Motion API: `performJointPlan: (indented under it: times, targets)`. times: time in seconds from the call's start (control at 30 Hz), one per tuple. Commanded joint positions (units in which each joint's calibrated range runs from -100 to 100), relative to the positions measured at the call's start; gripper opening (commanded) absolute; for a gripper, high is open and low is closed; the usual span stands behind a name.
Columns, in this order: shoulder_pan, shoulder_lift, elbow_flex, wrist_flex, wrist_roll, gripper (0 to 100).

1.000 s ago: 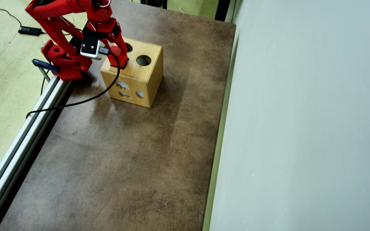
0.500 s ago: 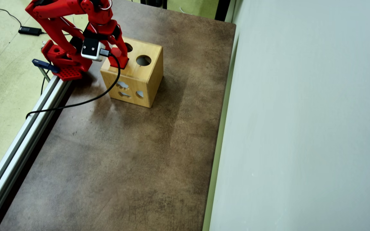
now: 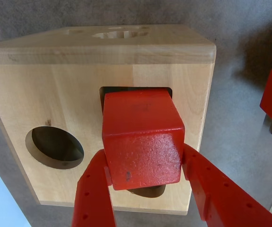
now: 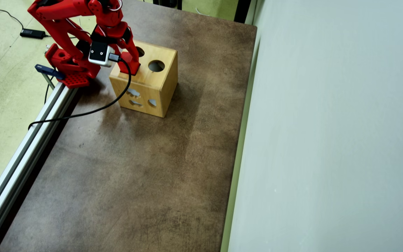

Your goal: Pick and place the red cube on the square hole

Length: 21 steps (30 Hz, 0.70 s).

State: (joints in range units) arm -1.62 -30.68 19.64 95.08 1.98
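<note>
In the wrist view my gripper (image 3: 144,158) is shut on the red cube (image 3: 143,137), one red finger on each side. The cube sits tilted over the dark square hole (image 3: 101,97) in the top face of the wooden box (image 3: 79,94), covering most of it; whether its far end is inside the hole I cannot tell. A round hole (image 3: 55,147) lies to the left. In the overhead view the gripper (image 4: 129,67) is down on the box (image 4: 152,85) top at its left side; the cube shows there at the fingertips.
The box stands on a brown table near the arm's base (image 4: 68,66). A metal rail (image 4: 30,136) runs along the table's left edge and a black cable (image 4: 93,110) trails across it. A pale panel (image 4: 327,140) bounds the right side. The box's side face has shaped holes (image 4: 135,98).
</note>
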Motion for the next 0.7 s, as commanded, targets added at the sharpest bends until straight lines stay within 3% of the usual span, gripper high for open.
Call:
performJointPlan:
  times: [0.0, 0.43, 0.53, 0.67]
  targets:
    - [0.21, -0.45, -0.14, 0.5, 0.2, 2]
    - [0.28, -0.53, -0.5, -0.06, -0.2, 4]
    - [0.58, -0.53, -0.68, -0.06, -0.2, 16]
    - [4.07, -1.55, -0.41, 0.98, -0.2, 47]
